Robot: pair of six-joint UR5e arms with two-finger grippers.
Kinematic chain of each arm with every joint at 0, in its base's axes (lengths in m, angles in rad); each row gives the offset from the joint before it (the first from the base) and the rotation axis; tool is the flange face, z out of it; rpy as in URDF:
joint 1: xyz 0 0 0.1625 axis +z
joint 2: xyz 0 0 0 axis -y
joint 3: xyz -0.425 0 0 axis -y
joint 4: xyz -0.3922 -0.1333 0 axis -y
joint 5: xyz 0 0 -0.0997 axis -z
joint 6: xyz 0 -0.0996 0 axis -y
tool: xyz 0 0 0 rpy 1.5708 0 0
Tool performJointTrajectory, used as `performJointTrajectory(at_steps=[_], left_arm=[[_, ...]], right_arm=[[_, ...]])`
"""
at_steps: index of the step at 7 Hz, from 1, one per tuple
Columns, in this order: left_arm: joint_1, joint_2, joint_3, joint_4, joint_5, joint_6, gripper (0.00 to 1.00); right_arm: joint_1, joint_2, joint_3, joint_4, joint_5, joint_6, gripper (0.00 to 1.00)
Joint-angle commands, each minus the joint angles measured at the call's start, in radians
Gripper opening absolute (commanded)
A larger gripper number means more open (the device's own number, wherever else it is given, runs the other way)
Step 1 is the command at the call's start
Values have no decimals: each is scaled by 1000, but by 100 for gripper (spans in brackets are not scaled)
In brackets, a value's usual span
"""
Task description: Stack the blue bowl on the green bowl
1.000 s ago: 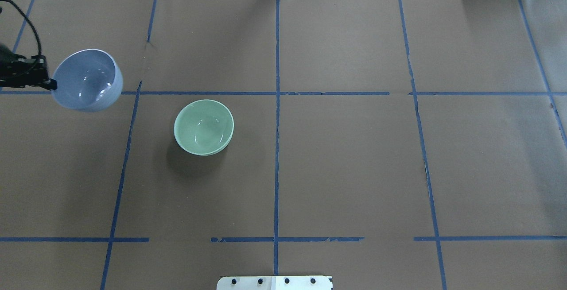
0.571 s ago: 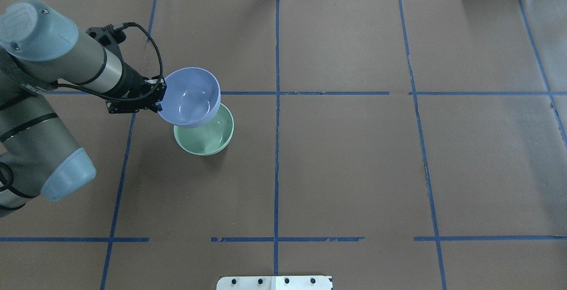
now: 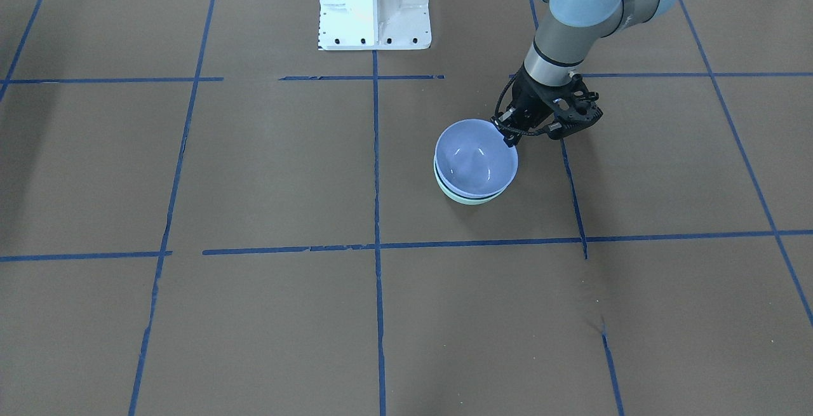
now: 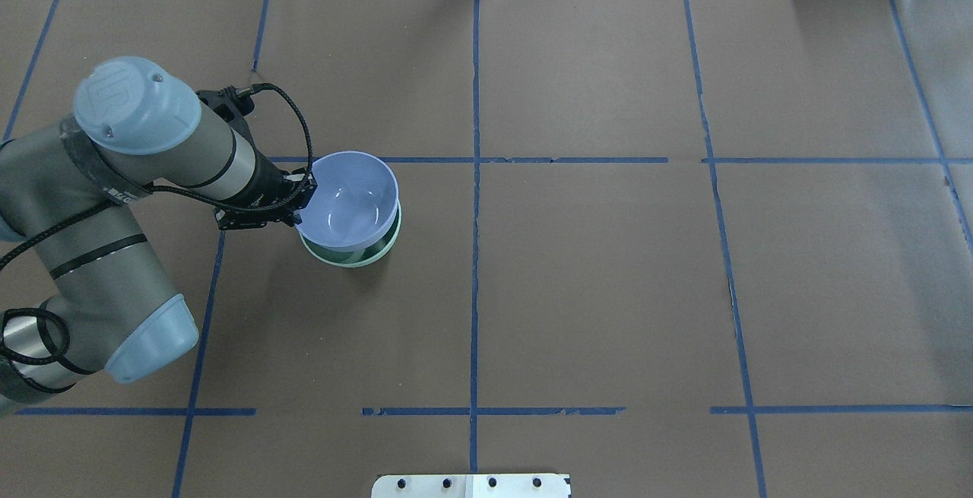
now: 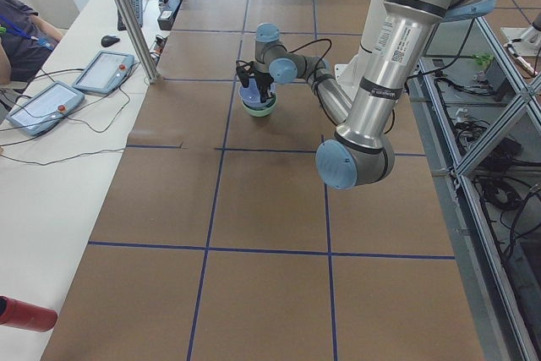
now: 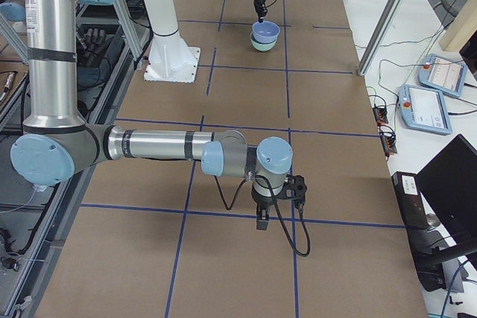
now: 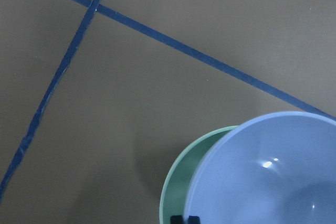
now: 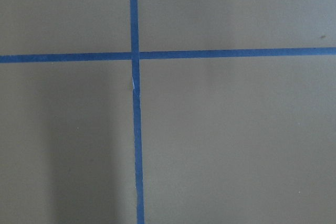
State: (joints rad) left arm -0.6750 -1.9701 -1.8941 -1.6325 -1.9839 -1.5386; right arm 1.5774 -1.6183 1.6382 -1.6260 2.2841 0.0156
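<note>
The periwinkle-blue bowl (image 4: 350, 198) sits nested over the mint-green bowl (image 4: 357, 258), whose rim shows below it. My left gripper (image 4: 299, 205) is shut on the blue bowl's left rim. In the front view the blue bowl (image 3: 475, 159) covers the green bowl (image 3: 470, 199), with the left gripper (image 3: 510, 138) at its rim. The left wrist view shows the blue bowl (image 7: 273, 177) slightly offset over the green bowl (image 7: 181, 187). I cannot tell whether it rests fully. My right gripper (image 6: 262, 221) hangs over bare table far from the bowls; I cannot tell if it is open.
Brown paper with blue tape lines (image 4: 475, 179) covers the table. The white robot base (image 3: 373, 3) stands at the robot's side. Tablets (image 5: 101, 69) and an operator lie beyond the far edge. A red cylinder (image 5: 25, 314) lies at the left end.
The left arm carried the blue bowl from the table's far left to the right and lowered it onto the green bowl. The green bowl has not moved.
</note>
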Motion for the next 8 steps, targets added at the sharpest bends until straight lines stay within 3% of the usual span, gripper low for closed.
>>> performJointTrajectory(at_steps=[1, 2, 3, 5, 7, 8], left_arm=[[12, 2, 15, -1, -3, -3, 0], [12, 2, 16, -3, 2, -2, 88], [11, 5, 10, -3, 1, -15, 100], [-18, 48, -113, -3, -16, 71, 100], [-256, 141, -143, 0, -181, 383, 100], [-385, 231, -145, 2, -200, 625, 100]], right_arm=[[0, 0, 0, 0, 0, 0, 100], [1, 0, 0, 0, 0, 1, 100], [1, 0, 0, 0, 0, 0, 100], [0, 0, 0, 0, 0, 0, 100], [0, 1, 0, 0, 0, 0, 100], [0, 0, 0, 0, 0, 1, 100]])
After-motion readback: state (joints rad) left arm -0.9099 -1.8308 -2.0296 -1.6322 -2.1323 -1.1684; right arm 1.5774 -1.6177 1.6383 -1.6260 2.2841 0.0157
